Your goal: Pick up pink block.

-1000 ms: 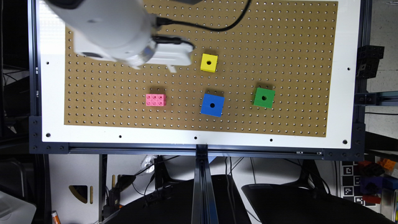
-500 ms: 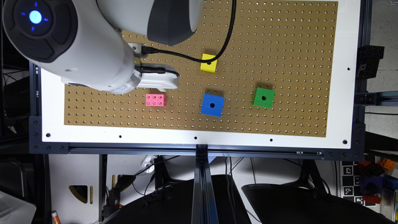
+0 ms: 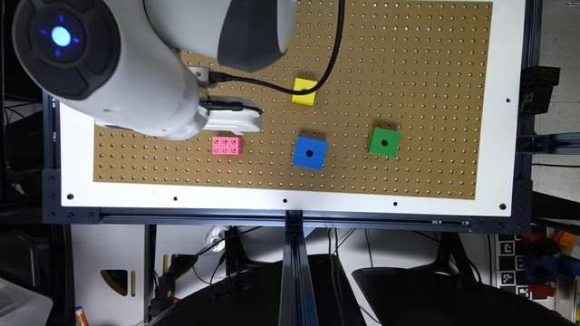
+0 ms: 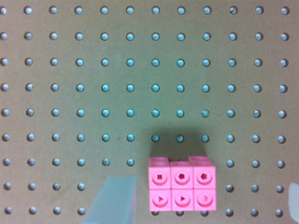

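While the pink block (image 3: 227, 145) lies flat on the pegboard (image 3: 408, 68), just beside the blue cube (image 3: 310, 153), nothing is lifted yet: the gripper (image 3: 233, 118) hovers well above and to the side, fingers spread wide, the block still, untouched.

The exterior view is looking straight down from high above, taking in the whole pegboard counter (image 3: 408, 68), its white border and the frame and clutter beyond it. The wrist view is facing squarely down at the same pegboard from close up. Both views are sharing the pink block (image 3: 227, 145) (image 4: 181, 190) and the holes around it.
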You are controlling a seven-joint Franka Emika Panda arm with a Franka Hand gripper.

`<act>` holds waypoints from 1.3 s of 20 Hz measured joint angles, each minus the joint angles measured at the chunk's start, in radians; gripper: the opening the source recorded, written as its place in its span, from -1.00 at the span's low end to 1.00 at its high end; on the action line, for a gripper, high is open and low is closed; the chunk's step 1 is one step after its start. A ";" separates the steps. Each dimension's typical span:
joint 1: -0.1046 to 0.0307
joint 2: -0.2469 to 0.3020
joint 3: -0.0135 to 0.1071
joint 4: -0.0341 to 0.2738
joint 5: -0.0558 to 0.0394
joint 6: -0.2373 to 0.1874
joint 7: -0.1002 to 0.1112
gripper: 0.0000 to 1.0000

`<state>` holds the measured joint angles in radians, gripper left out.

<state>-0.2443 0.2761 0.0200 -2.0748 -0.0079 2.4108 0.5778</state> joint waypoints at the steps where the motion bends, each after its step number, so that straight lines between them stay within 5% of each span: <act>1: 0.000 0.014 0.000 0.000 0.0000 0.011 0.000 1.00; 9: 0.000 0.065 0.000 0.018 0.0000 0.037 0.000 1.00; 14: 0.000 0.136 0.000 0.025 0.0000 0.094 0.000 1.00; 26: 0.000 0.142 0.004 0.051 0.0000 0.094 0.000 1.00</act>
<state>-0.2441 0.4180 0.0240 -2.0237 -0.0079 2.5051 0.5778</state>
